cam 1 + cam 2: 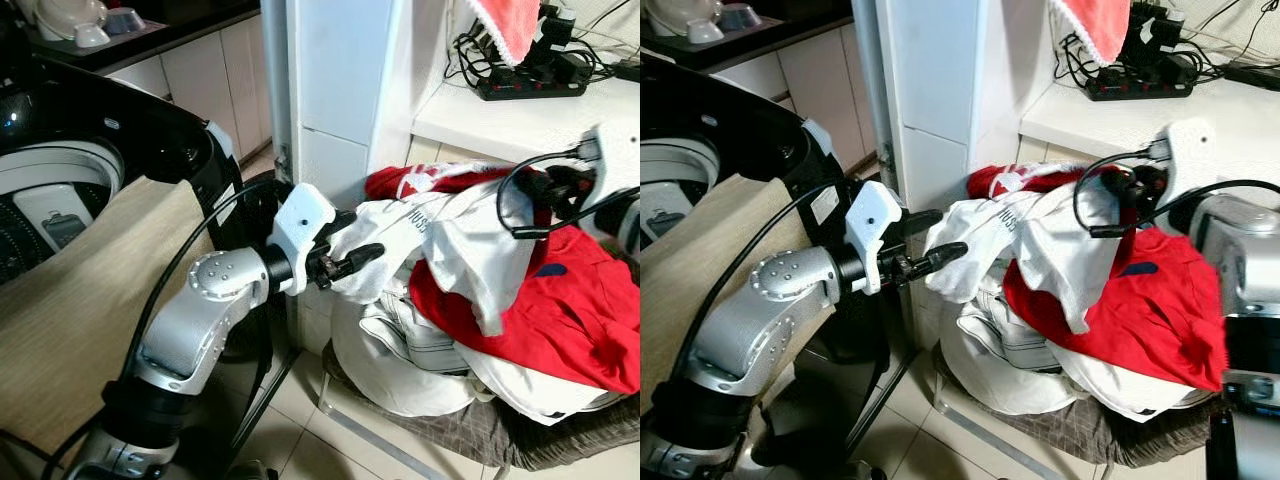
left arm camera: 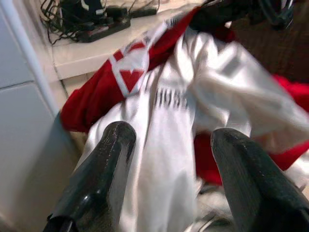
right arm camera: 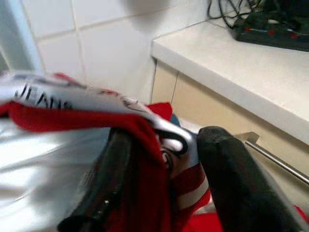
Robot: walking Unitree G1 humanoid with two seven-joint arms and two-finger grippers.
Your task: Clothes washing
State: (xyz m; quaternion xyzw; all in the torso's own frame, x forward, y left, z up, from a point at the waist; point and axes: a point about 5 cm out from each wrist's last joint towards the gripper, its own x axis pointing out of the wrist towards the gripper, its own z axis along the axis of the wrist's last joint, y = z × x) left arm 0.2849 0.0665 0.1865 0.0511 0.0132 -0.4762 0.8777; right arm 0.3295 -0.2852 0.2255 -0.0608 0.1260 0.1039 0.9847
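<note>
A heap of laundry lies to my right: a white garment point(image 1: 440, 235) with dark lettering on top of a red garment point(image 1: 560, 300), with more white clothes under them. My left gripper point(image 1: 360, 237) is at the heap's left edge, open, with the white garment point(image 2: 164, 125) hanging between its two fingers point(image 2: 108, 159). My right gripper point(image 1: 545, 188) is raised over the heap's back right and is open, with a bunch of red and white cloth point(image 3: 145, 140) between its fingers. The washing machine point(image 1: 60, 190), its lid up, stands on my left.
A beige cloth point(image 1: 90, 290) hangs over the washer's front edge. The heap rests on a grey checked seat point(image 1: 520, 435) with a metal frame. A white pillar point(image 1: 340, 90) rises behind my left gripper. The counter point(image 1: 520, 122) carries a power strip point(image 1: 530, 85) and cables.
</note>
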